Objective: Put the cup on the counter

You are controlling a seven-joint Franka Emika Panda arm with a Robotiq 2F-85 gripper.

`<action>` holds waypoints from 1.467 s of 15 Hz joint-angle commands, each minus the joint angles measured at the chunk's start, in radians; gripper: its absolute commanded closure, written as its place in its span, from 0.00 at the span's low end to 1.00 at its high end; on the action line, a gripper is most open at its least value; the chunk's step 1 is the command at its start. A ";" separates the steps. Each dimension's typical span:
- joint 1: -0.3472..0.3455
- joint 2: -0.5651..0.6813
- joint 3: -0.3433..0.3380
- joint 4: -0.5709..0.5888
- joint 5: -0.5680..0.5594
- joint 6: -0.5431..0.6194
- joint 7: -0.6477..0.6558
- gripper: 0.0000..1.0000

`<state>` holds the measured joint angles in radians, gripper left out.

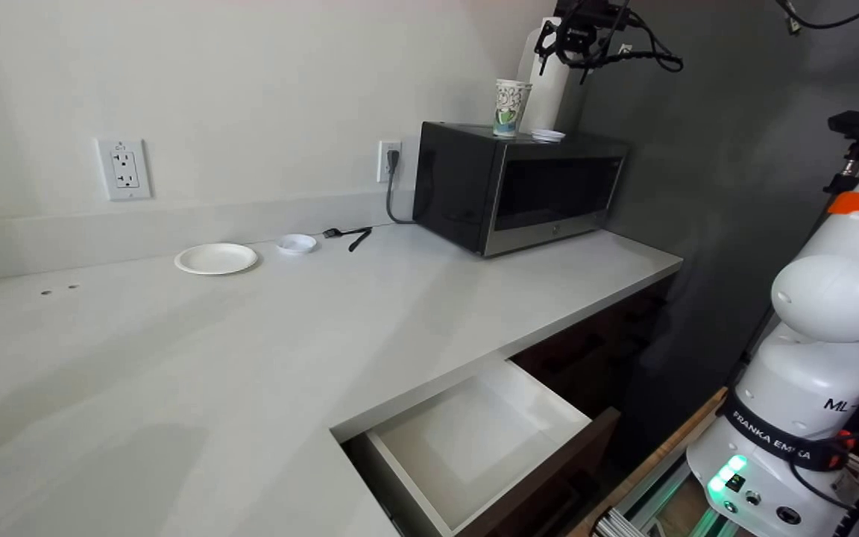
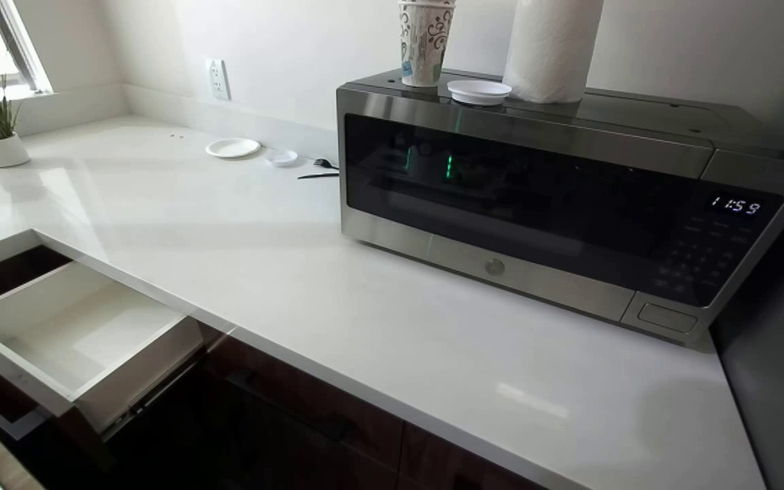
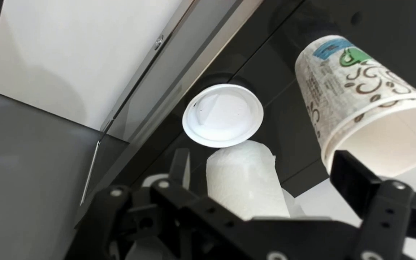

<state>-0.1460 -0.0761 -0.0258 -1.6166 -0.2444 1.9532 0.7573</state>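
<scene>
The cup, a paper cup with brown swirls and green and blue patches, stands upright on the microwave's top in both exterior views [image 1: 510,108] [image 2: 426,44]. Its double rim looks like nested cups. In the wrist view the cup [image 3: 359,86] is at the upper right, its mouth partly overlapped by the right finger. My gripper [image 3: 261,160] is open with nothing between its fingers. In an exterior view the gripper [image 1: 562,68] is above the microwave, higher than the cup and in front of the paper roll. The counter [image 1: 310,335] [image 2: 263,272] is pale and L-shaped.
The black microwave [image 1: 459,186] [image 2: 494,231] also carries a white lid [image 2: 479,92] [image 3: 223,115] and a tall paper roll [image 2: 552,51] [image 3: 246,177]. A plate [image 1: 215,259], small dish [image 1: 296,244] and black cutlery [image 1: 351,235] lie near the wall. A drawer [image 1: 474,432] stands open.
</scene>
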 commanded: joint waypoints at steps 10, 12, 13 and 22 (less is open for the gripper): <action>0.031 0.087 -0.027 0.077 0.194 0.031 -0.083 0.00; 0.035 0.116 -0.027 0.103 0.175 0.045 -0.038 0.00; 0.037 0.133 -0.028 0.117 0.169 0.047 -0.015 0.00; 0.062 0.201 -0.047 0.175 0.116 -0.008 0.064 0.54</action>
<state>-0.1073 0.1101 -0.0520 -1.4743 -0.1085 1.9873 0.7920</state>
